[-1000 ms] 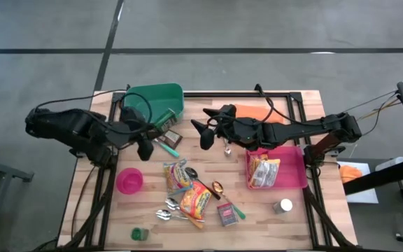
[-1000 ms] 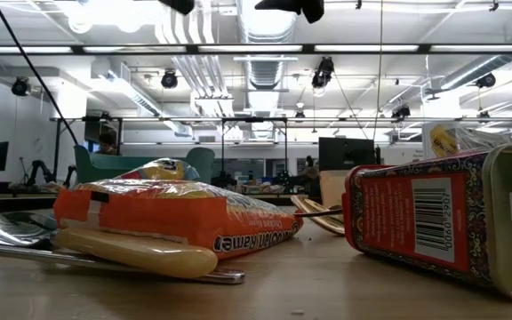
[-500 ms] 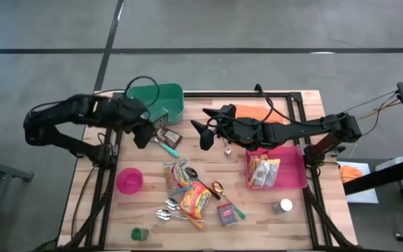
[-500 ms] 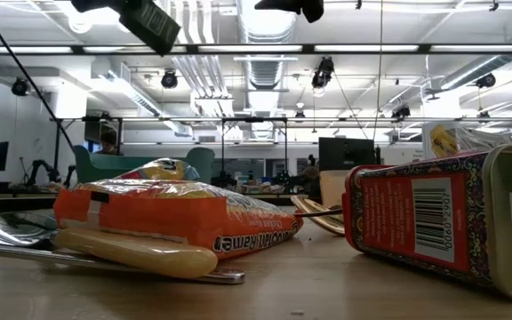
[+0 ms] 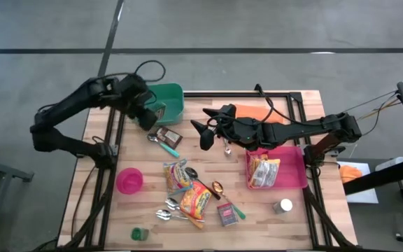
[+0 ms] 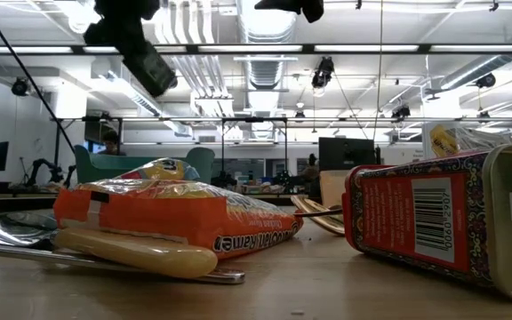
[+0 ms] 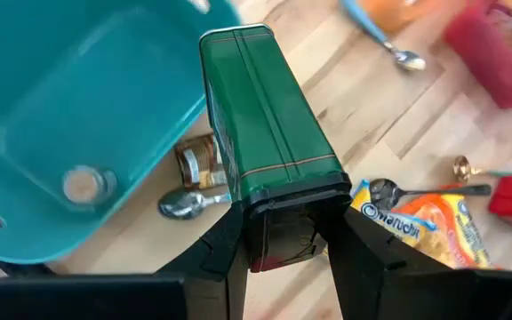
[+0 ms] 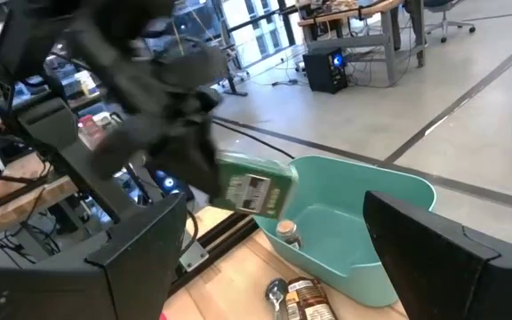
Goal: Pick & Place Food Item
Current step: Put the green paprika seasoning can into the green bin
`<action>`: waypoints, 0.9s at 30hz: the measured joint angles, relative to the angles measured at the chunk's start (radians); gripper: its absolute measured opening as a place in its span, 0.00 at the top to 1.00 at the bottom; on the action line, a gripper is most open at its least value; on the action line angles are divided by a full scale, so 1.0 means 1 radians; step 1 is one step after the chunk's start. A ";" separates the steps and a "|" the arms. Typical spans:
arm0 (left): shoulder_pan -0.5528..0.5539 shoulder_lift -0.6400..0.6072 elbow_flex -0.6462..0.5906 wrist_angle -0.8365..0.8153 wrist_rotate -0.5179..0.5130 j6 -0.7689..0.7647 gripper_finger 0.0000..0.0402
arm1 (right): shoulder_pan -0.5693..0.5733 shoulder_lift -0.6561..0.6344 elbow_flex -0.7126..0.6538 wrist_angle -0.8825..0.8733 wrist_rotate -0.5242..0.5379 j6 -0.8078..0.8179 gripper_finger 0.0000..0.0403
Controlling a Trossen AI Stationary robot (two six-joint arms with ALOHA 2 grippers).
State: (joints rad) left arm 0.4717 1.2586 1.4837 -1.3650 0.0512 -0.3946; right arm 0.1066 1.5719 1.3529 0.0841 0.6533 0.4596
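Left gripper (image 7: 278,233) clamping green tin (image 7: 267,116) (raised), above green bin (image 5: 165,99)

A: Up high we see even, soft light on the counter (image 5: 285,227), with only faint shadows under the arms.

B: Low down, the ceiling lamps (image 6: 265,13) glare white, and we lose the near spoon (image 6: 25,229) to soft focus.

A: At the left wrist we get motion blur on the bin (image 7: 78,116) and far corner; the tin (image 7: 269,124) stays sharp.

B: The right wrist smears the other arm.
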 joint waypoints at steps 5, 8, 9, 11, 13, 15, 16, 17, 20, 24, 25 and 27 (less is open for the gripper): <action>0.134 0.104 0.000 -0.023 0.128 0.036 0.72 | 0.000 0.000 0.000 0.000 0.000 0.000 0.17; 0.151 0.148 -0.001 -0.033 0.131 0.040 0.72 | 0.000 0.000 0.000 0.000 0.000 0.000 0.17; 0.151 0.160 -0.001 -0.034 0.133 0.043 0.72 | 0.000 0.000 0.000 0.000 0.000 0.000 0.17; 0.153 0.182 -0.001 -0.031 0.135 0.055 0.72 | 0.000 0.000 0.000 0.000 0.000 0.000 0.17; 0.157 0.202 -0.001 -0.032 0.133 0.058 0.72 | 0.000 0.000 0.000 0.000 0.000 0.000 0.17; 0.162 0.215 0.005 -0.038 0.108 0.052 0.72 | 0.000 0.000 0.000 0.000 0.000 0.000 0.17; 0.165 0.218 0.009 -0.039 0.105 0.047 0.72 | 0.000 0.000 0.000 0.000 0.000 0.000 0.17; 0.168 0.218 0.011 -0.037 0.105 0.038 0.72 | 0.000 0.000 0.000 0.000 0.000 0.000 0.17; 0.175 0.218 0.021 -0.028 0.082 0.016 0.72 | 0.000 0.000 -0.001 0.000 0.000 0.000 0.17; 0.193 0.217 0.037 -0.025 0.073 -0.055 0.72 | 0.000 0.000 -0.001 0.000 0.000 0.000 0.17; 0.196 0.217 0.037 -0.024 0.072 -0.067 0.72 | 0.000 0.000 -0.001 0.000 0.000 0.000 0.17; 0.198 0.217 0.031 -0.033 0.071 -0.075 0.72 | 0.000 0.000 -0.001 0.000 0.000 0.000 0.17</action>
State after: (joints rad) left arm 0.6697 1.4754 1.5151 -1.3975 0.1224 -0.4698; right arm 0.1066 1.5723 1.3521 0.0840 0.6529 0.4599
